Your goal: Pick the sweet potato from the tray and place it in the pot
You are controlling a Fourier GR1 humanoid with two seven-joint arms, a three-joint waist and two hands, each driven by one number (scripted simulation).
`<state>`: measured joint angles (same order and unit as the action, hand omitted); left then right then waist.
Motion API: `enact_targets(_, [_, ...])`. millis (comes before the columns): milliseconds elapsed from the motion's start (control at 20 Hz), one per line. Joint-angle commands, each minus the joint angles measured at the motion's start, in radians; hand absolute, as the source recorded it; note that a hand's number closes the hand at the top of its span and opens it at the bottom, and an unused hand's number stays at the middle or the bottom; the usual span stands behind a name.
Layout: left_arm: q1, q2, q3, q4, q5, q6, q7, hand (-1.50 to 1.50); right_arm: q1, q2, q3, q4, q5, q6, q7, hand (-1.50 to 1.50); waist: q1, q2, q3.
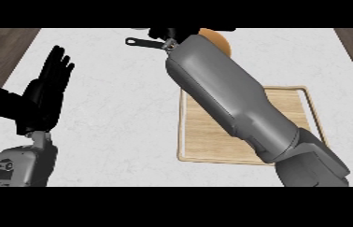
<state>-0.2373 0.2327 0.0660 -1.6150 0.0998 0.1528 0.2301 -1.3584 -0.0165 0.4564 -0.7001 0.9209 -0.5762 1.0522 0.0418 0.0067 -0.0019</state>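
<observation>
Left hand: the black left hand (47, 93) stood at the view's left edge on its grey forearm, resting, fingers straight and pointing up, holding nothing.
Tray: the pale wooden rectangular tray (203, 137) with a raised rim lay on the white marbled surface (117, 128) right of centre; what showed of its board was bare (the forearm crossed much of it).
Right arm: the grey right forearm (228, 95) rose from the lower right corner, passed over the tray and reached to the far edge.
Right hand: the black right hand (169, 33) showed only partly at the top of the view; I could not tell how its fingers stood.
Sweet potato: the sweet potato was not in sight.
Pot: only the orange pot's black handle (141, 42) and part of its body showed, at the far edge.
</observation>
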Motion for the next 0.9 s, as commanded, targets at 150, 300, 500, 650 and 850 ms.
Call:
enact_targets(150, [0.017, 0.003, 0.019, 0.001, 0.020, -0.022, -0.025, 0.00, -0.020, 0.015, 0.042, 0.258, 0.150, 0.016, 0.135, 1.50, 0.001, 0.004, -0.001])
enact_targets(300, [-0.001, 0.014, 0.022, -0.026, 0.016, -0.015, 0.017, 0.00, -0.009, -0.038, -0.049, 0.337, 0.105, -0.044, -0.020, 1.50, 0.002, 0.008, 0.001])
enact_targets(500, [-0.010, 0.009, 0.020, -0.030, 0.010, -0.008, 0.036, 0.00, 0.027, -0.031, -0.104, 0.402, 0.072, -0.079, -0.100, 1.50, 0.000, 0.008, 0.002])
enact_targets(650, [-0.027, -0.002, 0.016, 0.003, 0.015, -0.021, 0.001, 0.00, 0.061, -0.005, -0.177, 0.413, 0.010, -0.166, -0.105, 1.50, 0.010, 0.017, 0.002])
enact_targets(850, [-0.011, -0.002, 0.012, -0.004, -0.006, -0.010, 0.001, 0.00, 0.137, 0.014, -0.274, 0.377, -0.108, -0.179, -0.257, -1.50, 0.005, 0.014, 0.003])
